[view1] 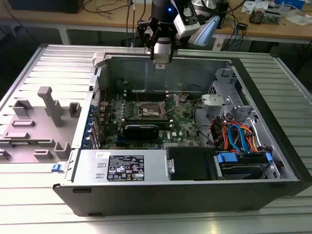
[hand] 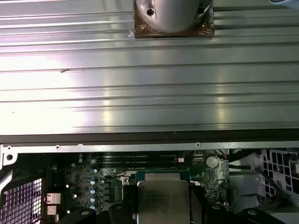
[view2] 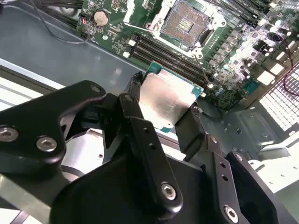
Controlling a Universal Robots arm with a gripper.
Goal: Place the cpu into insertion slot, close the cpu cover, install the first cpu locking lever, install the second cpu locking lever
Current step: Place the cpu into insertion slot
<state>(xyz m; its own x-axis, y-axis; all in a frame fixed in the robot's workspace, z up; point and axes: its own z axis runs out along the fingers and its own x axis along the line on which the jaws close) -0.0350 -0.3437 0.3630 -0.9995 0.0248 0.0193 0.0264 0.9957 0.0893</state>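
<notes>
As I view it remotely, item one: claw (view2: 164, 103) clenched on cpu (hand: 163, 203); item two: insertion slot (view2: 185, 22), uncovered, ahead of the claw.

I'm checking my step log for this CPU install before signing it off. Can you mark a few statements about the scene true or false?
1. The gripper holds the cpu between its fingers. True.
2. The cpu sits in the insertion slot. False: the slot is empty with its dark centre bare, and the cpu is in the gripper.
3. A round coin cell sits on the green board. True.
4. The gripper touches the green board. False: in the exterior view it hangs above the back wall of the case.
</notes>
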